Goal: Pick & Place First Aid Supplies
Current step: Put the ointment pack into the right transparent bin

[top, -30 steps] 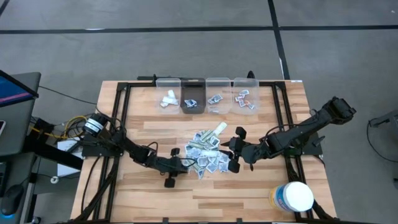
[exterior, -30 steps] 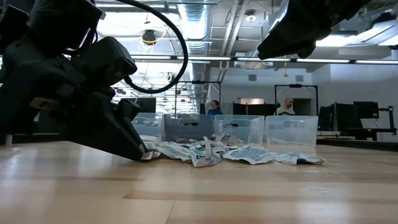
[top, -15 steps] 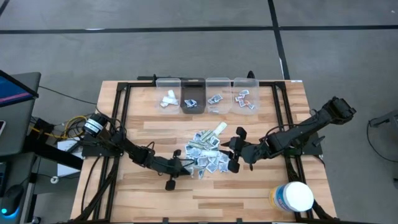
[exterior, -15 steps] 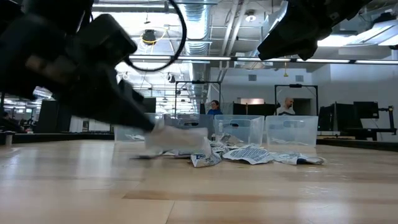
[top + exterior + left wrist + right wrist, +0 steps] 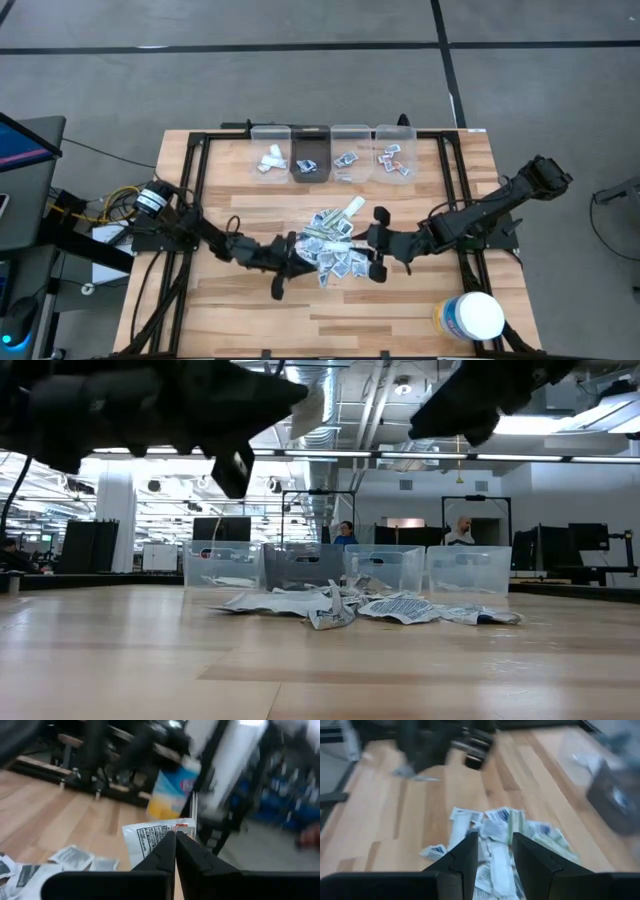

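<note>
A heap of first aid packets (image 5: 333, 246) is seen at the middle of the wooden worktop (image 5: 250, 210), lying flat and overlapping; in the low view the same heap (image 5: 350, 605) is spread in front of the bins. Three clear bins (image 5: 332, 152) and a dark one are lined along the far edge of the worktop, each holding a few packets.

The left claw (image 5: 296, 250) is found at the left edge of the heap, raised off the worktop. In the left wrist view its fingers (image 5: 165, 851) are pressed together, and one white packet (image 5: 150, 836) with dark print and a red mark is pinched between their tips, standing up behind them. In the low view the left arm is seen overhead with the lifted packet (image 5: 312, 408) hanging clear of the wood.

The right claw (image 5: 375, 245) is positioned at the right edge of the heap, well above it. In the right wrist view its fingers (image 5: 465, 855) are parted about halfway, with nothing between them, and the packets lie below the gap.

A large white tub (image 5: 472, 316) with a yellow label is noted near the front right corner of the worktop, well apart from the heap. Two people (image 5: 345, 533) are visible far back in the room in the low view.
</note>
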